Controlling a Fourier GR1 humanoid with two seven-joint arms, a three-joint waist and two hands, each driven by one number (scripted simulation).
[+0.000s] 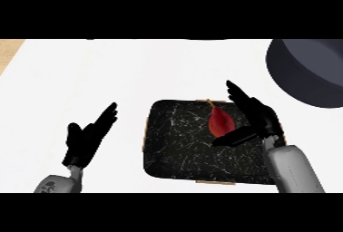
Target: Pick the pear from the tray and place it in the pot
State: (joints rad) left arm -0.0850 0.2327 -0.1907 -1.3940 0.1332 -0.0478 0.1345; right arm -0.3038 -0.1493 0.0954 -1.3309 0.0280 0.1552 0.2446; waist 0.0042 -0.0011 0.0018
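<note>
A dark red pear (220, 121) with a thin stem lies on the black speckled tray (178, 145), in its upper right part. My right hand (258, 117) hovers just right of the pear, fingers straight and pointing up-left, thumb stretched out below the fruit; it is open and holds nothing. The dark grey pot (309, 70) stands at the upper right, cut off by the view's edge. My left hand (88, 136) rests open on the left, fingers up, well apart from the tray.
The white counter (100, 72) spreads around the tray. A strip of wooden surface (8, 50) shows at the far upper left corner.
</note>
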